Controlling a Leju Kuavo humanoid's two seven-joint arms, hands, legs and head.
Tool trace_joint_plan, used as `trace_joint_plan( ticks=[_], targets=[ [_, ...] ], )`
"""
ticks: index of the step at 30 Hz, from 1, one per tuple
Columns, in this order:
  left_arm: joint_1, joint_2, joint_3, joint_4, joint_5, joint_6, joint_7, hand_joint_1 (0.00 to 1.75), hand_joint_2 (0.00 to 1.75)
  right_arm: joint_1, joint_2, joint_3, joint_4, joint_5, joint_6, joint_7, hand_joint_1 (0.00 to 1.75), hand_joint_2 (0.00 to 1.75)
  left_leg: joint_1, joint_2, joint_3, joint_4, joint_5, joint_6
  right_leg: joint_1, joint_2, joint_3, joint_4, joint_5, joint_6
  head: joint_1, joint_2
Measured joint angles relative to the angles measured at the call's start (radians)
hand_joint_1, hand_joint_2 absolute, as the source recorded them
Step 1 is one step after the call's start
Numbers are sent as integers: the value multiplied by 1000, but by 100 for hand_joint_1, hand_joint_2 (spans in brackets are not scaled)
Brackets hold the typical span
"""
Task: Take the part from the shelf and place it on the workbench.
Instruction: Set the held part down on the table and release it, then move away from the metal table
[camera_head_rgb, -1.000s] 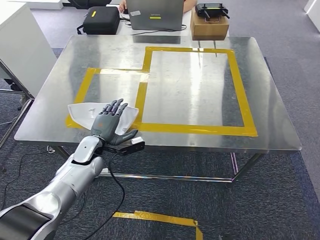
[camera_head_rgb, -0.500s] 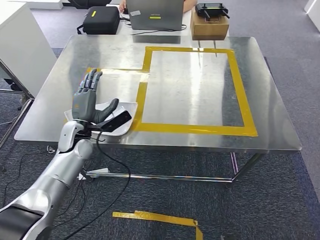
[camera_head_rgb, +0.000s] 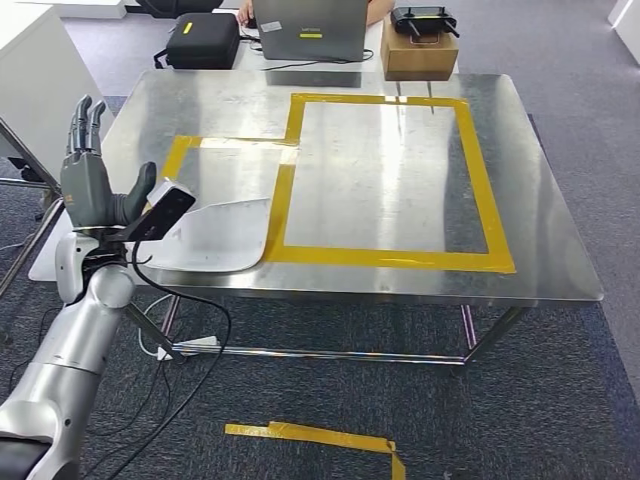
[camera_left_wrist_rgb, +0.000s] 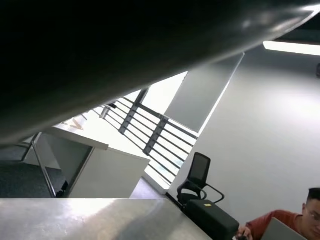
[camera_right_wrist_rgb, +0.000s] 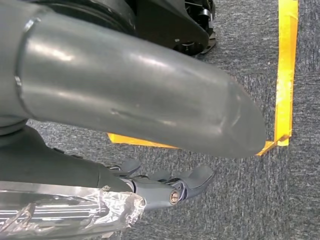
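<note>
The part (camera_head_rgb: 219, 236), a flat white sheet with a curved edge, lies on the steel workbench (camera_head_rgb: 362, 180) near its front left corner, inside the smaller yellow-taped outline (camera_head_rgb: 281, 200). My left hand (camera_head_rgb: 92, 188) is raised beyond the bench's left end, apart from the part, fingers spread upward and holding nothing. In the right wrist view my right hand (camera_right_wrist_rgb: 166, 186) hangs over the grey carpet with its fingers stretched out and nothing in them.
Behind the bench stand a laptop (camera_head_rgb: 311, 30), a black case (camera_head_rgb: 201, 40) and a cardboard box (camera_head_rgb: 419, 52); a person's hand (camera_head_rgb: 245, 12) is beside the laptop. A white cabinet (camera_head_rgb: 38, 90) stands at left. Yellow tape (camera_head_rgb: 317, 437) marks the floor.
My left hand has lifted off the part and swung left and up, away from the bench. The part stays flat on the workbench.
</note>
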Motion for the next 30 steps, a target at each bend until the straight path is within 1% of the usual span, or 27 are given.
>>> trace_joint_plan(
  ticks=[6,10,16,18,19,20,22,23,24,25,26,27,28,29,30],
  targets=[
    [70,41,49,-55,-36,7,10,0,0,2,0,1,0,2,-6,6,0,0,0,0,0,0,0,0,0,0,0,0,0,0,0,0],
    [134,67,89,-98,-53,12,20,0,0,5,0,5,0,6,-14,15,0,0,0,0,0,0,0,0,0,1,0,0,0,0,0,0],
    [224,109,160,-170,-74,16,27,0,0,10,0,16,0,24,-25,23,0,0,-5,0,-2,5,-6,14,-5,-2,2,-4,1,9,0,0],
    [247,118,181,-195,-87,14,33,0,0,11,0,20,-1,29,-27,23,0,0,0,-1,5,-9,2,21,-4,-5,-1,1,-8,15,0,0],
    [255,121,190,-205,-93,13,35,0,0,10,0,21,-2,31,-29,23,0,0,4,-3,9,-17,6,25,-3,-5,-10,23,-24,17,2,0],
    [264,122,197,-212,-99,10,38,0,0,11,0,22,-3,32,-31,23,0,0,7,-6,13,-23,9,28,-4,-6,-31,66,-51,20,3,0],
    [281,124,208,-222,-106,7,40,0,0,12,0,24,-4,34,-35,22,0,0,8,-15,12,-23,9,30,-7,-6,-94,200,-115,25,6,0],
    [291,124,212,-224,-108,5,41,0,0,14,0,26,-4,35,-37,21,0,0,8,-21,11,-23,9,29,-9,-6,-121,255,-134,28,6,0],
    [299,124,215,-226,-109,5,41,0,0,16,0,27,-4,35,-37,21,0,0,9,-28,11,-23,9,28,-10,-6,-134,278,-133,30,6,0],
    [304,125,218,-227,-109,5,41,0,0,17,0,28,-4,36,-38,21,0,0,10,-37,11,-21,9,26,-12,-5,-127,260,-112,31,6,0],
    [308,125,220,-229,-109,4,41,0,0,18,0,29,-5,36,-38,21,0,0,11,-48,11,-19,8,22,-14,0,-100,203,-75,32,6,0],
    [310,125,221,-231,-110,4,42,0,0,18,0,29,-5,36,-38,21,0,0,13,-58,11,-16,6,17,-18,18,-64,130,-42,32,6,0],
    [310,125,223,-235,-111,3,44,0,0,18,0,29,-6,36,-39,21,0,0,13,-69,8,-11,4,11,-22,40,-29,66,-21,31,6,0],
    [310,125,224,-238,-112,1,46,0,0,18,0,30,-7,36,-39,20,0,0,14,-79,4,-7,4,3,-24,58,-5,23,-10,28,6,0],
    [311,126,225,-241,-114,-2,48,0,0,19,0,30,-7,36,-41,20,0,0,15,-90,-1,-4,5,-4,-24,68,6,8,-13,23,5,0]
  ],
)
